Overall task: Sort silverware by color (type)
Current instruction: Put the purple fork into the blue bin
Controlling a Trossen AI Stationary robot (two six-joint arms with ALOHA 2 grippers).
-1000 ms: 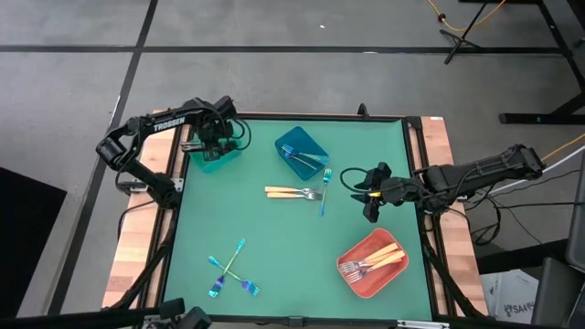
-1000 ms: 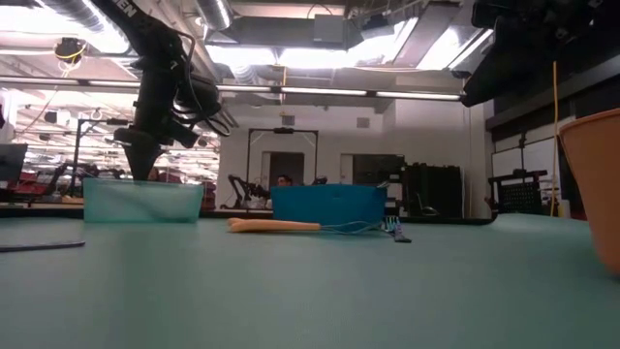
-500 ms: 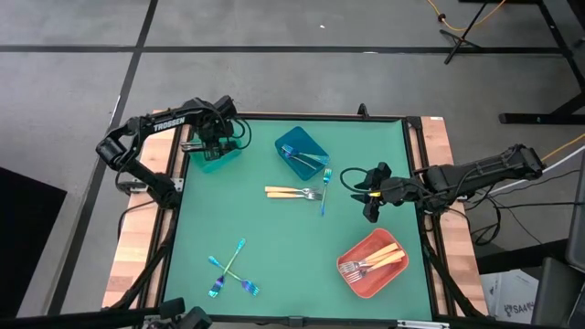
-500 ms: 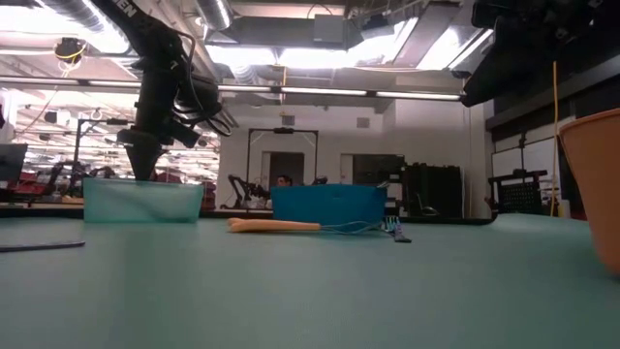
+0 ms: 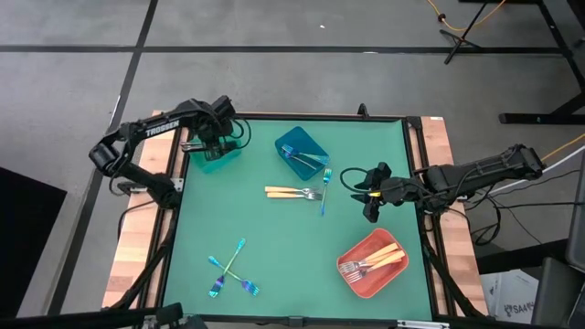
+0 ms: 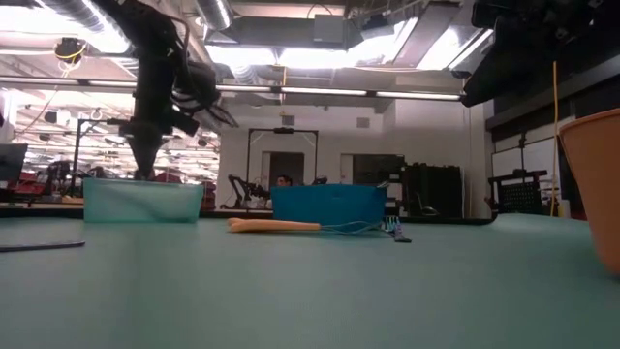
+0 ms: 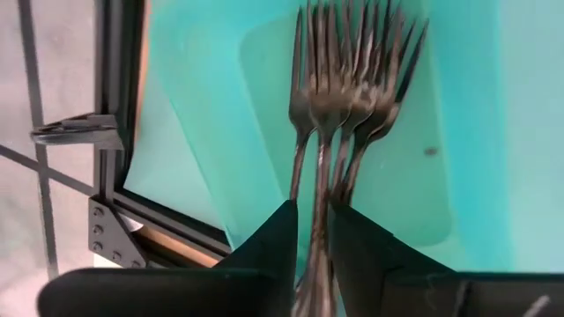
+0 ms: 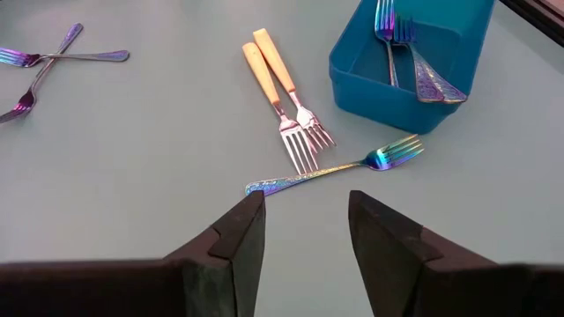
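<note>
Four dark forks [image 7: 348,79] lie bunched in the pale teal bin [image 5: 218,160] at the desk's [image 5: 274,247] far left corner. The left end effector [image 7: 310,231] hangs directly above them, fingers narrowly parted around several handles; whether it grips, I cannot tell. The right end effector [image 8: 301,231] waits released, near an iridescent fork [image 8: 339,169].

Glossy iridescent metal fork [image 8: 339,169], wood-look-handled steel forks [image 8: 286,106], smooth blue plastic bin [image 8: 410,62], matt green table mat [image 5: 274,238].
</note>
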